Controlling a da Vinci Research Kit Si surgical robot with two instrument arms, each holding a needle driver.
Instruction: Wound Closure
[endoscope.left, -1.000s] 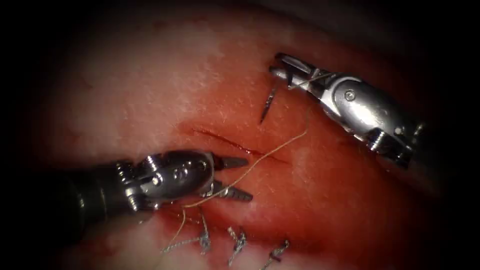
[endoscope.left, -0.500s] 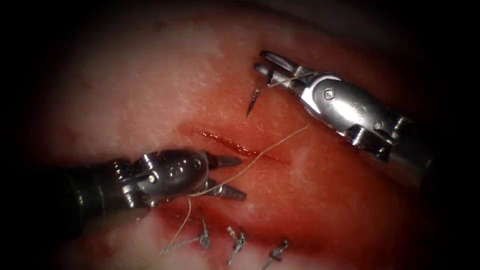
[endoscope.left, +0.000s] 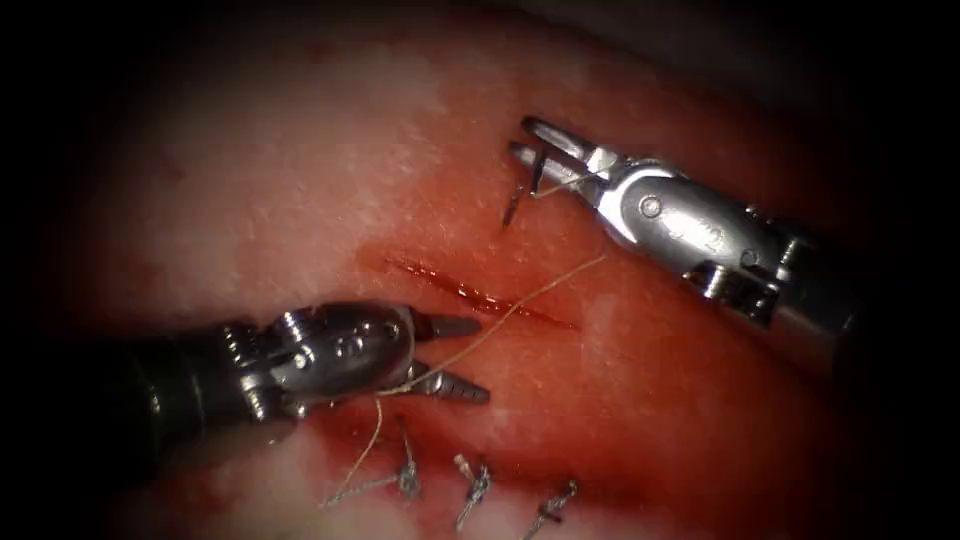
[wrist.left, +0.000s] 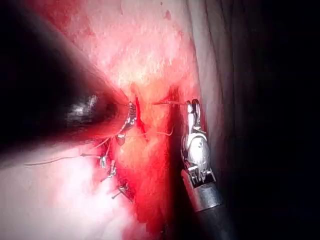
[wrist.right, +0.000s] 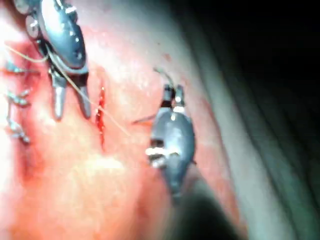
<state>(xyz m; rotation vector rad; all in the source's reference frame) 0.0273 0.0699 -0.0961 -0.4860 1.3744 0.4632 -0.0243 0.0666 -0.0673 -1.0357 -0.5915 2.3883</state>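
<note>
The cut (endoscope.left: 480, 295) runs slantwise across the red-stained tissue (endoscope.left: 300, 170). Above it, on its right side, my right tool (endoscope.left: 520, 138) is shut on the curved needle (endoscope.left: 522, 190) near its thread end. The needle's point hangs down, free of the tissue. The thread (endoscope.left: 520, 305) runs from there down-left across the cut and between the open jaws of my left tool (endoscope.left: 484, 360), which holds nothing. It then trails off toward the lower left. The right wrist view has the right tool (wrist.right: 172, 92), the left tool (wrist.right: 70, 102) and the cut (wrist.right: 100, 117).
Three earlier stitches with cut thread ends (endoscope.left: 475, 490) sit in a row below the left tool. Red fluid (endoscope.left: 620, 400) covers the tissue around and right of the cut. The left wrist view has the right tool (wrist.left: 192, 107) beside the left tool's jaws (wrist.left: 131, 114).
My right tool has carried the needle left and slightly up, turning it so it looks shorter. The left tool has drifted a little left, jaws still open.
</note>
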